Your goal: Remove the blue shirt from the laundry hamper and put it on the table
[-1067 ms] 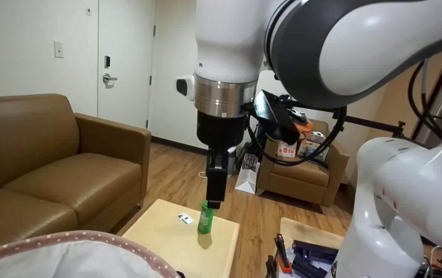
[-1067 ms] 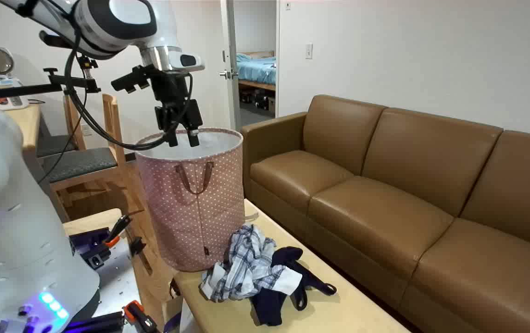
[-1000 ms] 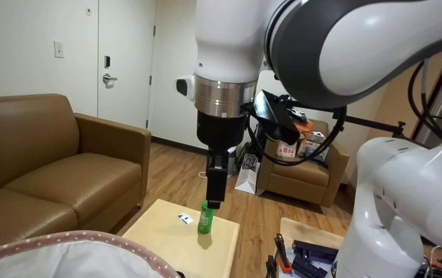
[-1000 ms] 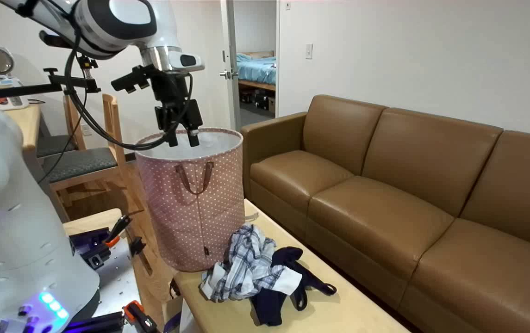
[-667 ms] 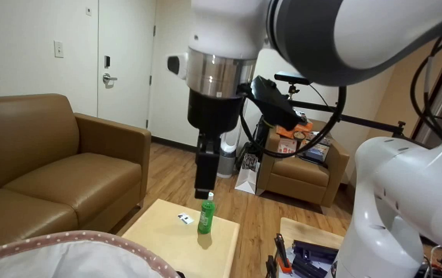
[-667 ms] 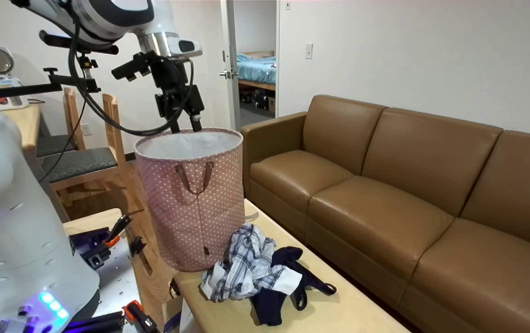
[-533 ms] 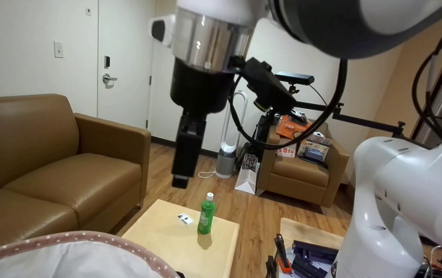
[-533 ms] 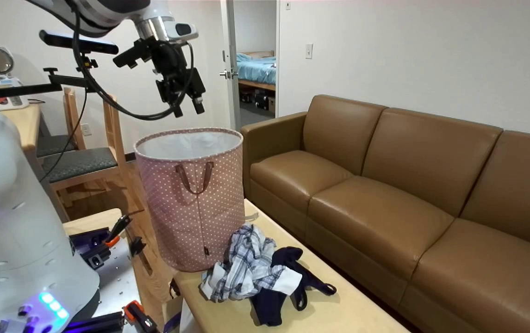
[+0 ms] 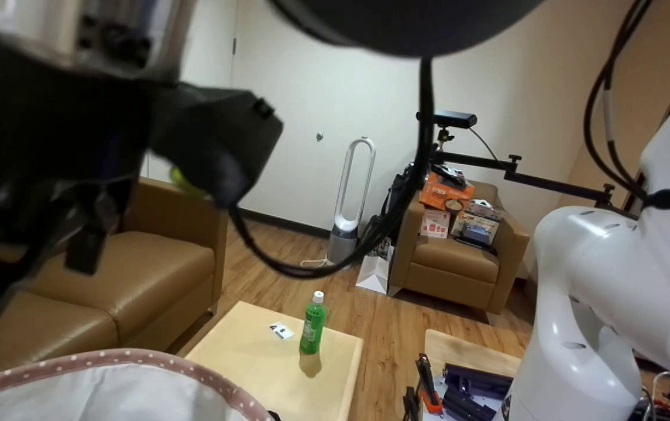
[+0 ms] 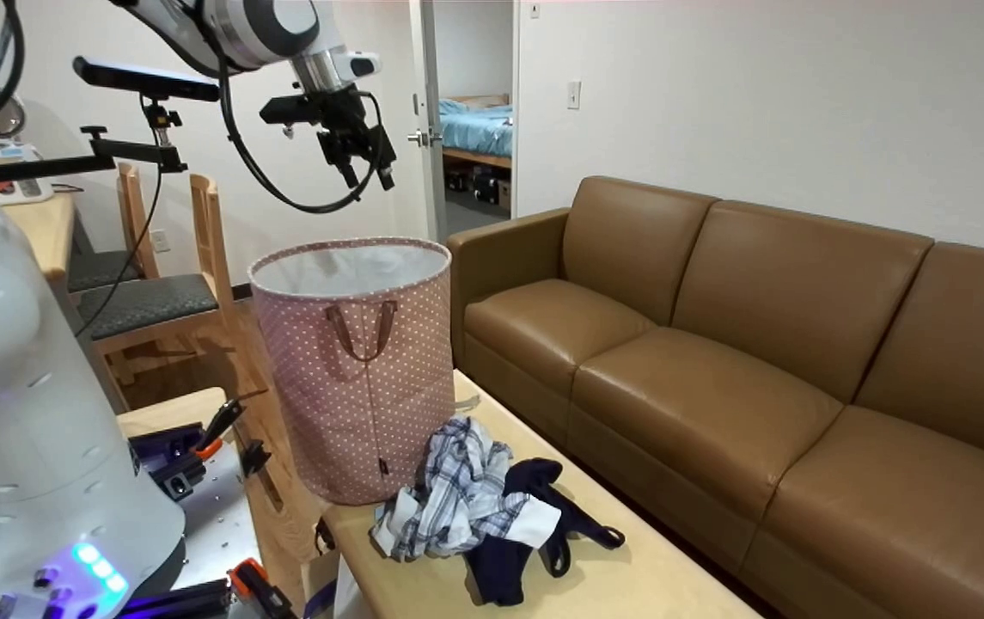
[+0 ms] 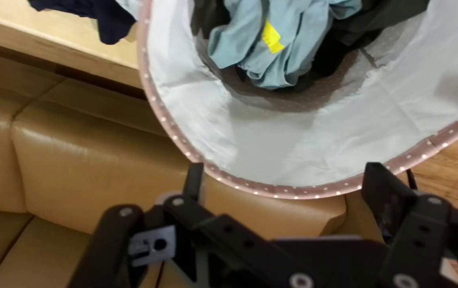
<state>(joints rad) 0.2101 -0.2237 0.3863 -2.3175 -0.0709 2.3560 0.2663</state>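
The blue shirt (image 11: 233, 46), pale grey-blue with a yellow patch, lies crumpled at the bottom of the laundry hamper in the wrist view. The exterior views do not show it. The hamper (image 10: 354, 387) is pink with white dots and stands upright; its rim also shows in an exterior view (image 9: 130, 356) and the wrist view (image 11: 285, 191). The light wood table (image 10: 655, 576) lies beside it and also shows in an exterior view (image 9: 253, 368). My gripper (image 10: 369, 182) is open and empty above the hamper; in the wrist view (image 11: 284, 168) its fingers are wide apart at the rim.
A plaid shirt (image 10: 466, 490) and a dark navy garment (image 10: 500, 567) lie on the table against the hamper. Dark clothes (image 11: 393, 16) lie around the blue shirt. A green bottle (image 9: 312, 327) and a card (image 9: 281, 331) are on the table. A brown sofa (image 10: 715, 378) runs alongside.
My open gripper has moved mostly level to above the hamper's rim. It has shifted left and nearer the camera in one view, slightly right in another. The clothes on the table have not moved.
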